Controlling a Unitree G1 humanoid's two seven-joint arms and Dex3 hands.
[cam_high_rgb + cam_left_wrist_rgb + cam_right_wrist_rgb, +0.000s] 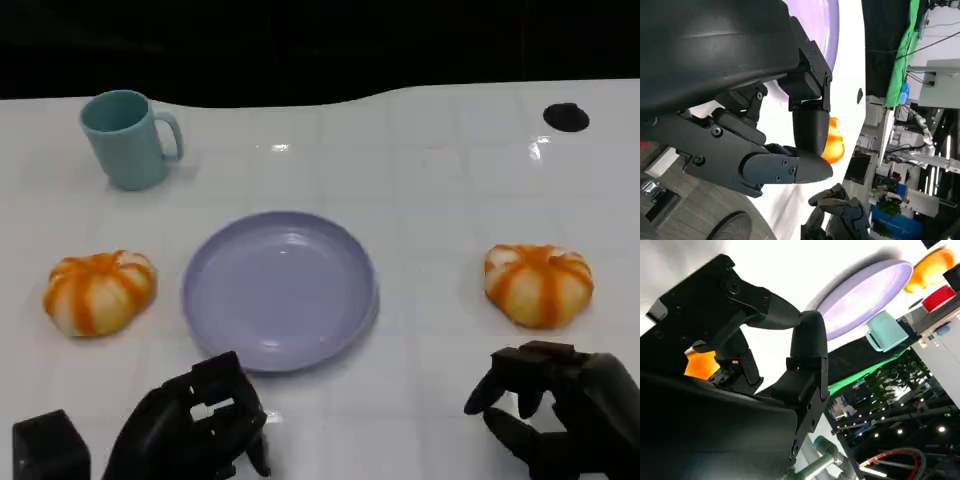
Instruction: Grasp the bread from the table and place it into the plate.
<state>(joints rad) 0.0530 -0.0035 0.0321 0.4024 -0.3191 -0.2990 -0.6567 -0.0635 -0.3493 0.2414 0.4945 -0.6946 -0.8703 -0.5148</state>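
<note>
Both hands sit at the near table edge holding nothing: left hand (195, 430) fingers curled in, right hand (555, 405) fingers nearly closed. Two bread rolls flank the empty purple plate (280, 290): left bread (98, 291), right bread (538, 283) just beyond the right hand.

A robotics lab with a staged test table

Beyond the left hand (765, 130), past the white table (430, 200), hang a green backdrop cloth (902, 50), cables and another silver robot arm (920, 127). Past the right hand (790, 365) stand black drapes (850, 362), dark rigging with small lights (900, 425) and a robot arm's joint (822, 452).
</note>
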